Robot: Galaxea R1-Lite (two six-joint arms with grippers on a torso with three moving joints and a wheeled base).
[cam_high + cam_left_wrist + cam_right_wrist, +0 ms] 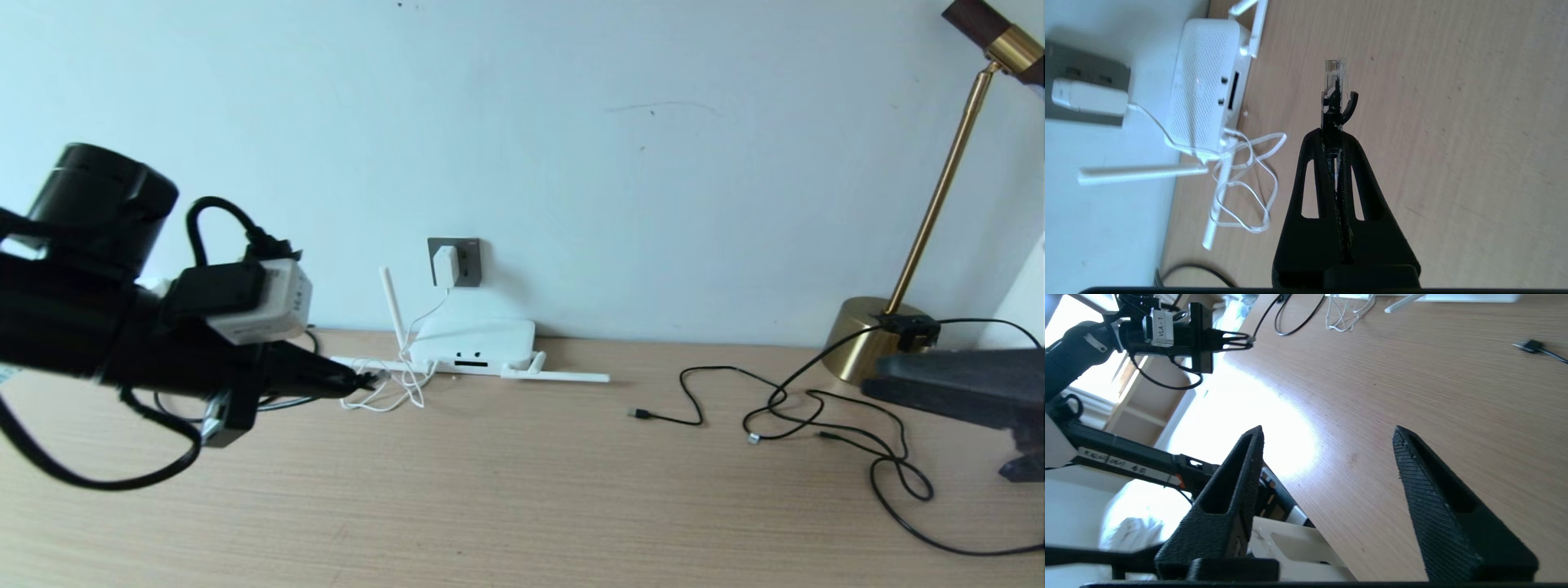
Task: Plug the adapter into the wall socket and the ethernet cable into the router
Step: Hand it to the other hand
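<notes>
My left gripper [1333,132] is shut on the black ethernet cable [1333,81]. Its clear-tipped connector sticks out past the fingertips, above the table and apart from the router. In the head view this gripper [359,380] hovers just left of the white router [473,339], which lies against the wall with thin antennas. The white adapter [446,266] sits in the dark grey wall socket [467,249], and its thin white cord [1241,179] loops down to the router [1202,85]. My right gripper [1327,433] stands open and empty over the table's right part.
A brass lamp [878,327] stands at the back right. Thin black cords [816,416] with small USB-like ends trail across the wooden table [522,506] beside it. The right arm [963,384] enters from the right edge.
</notes>
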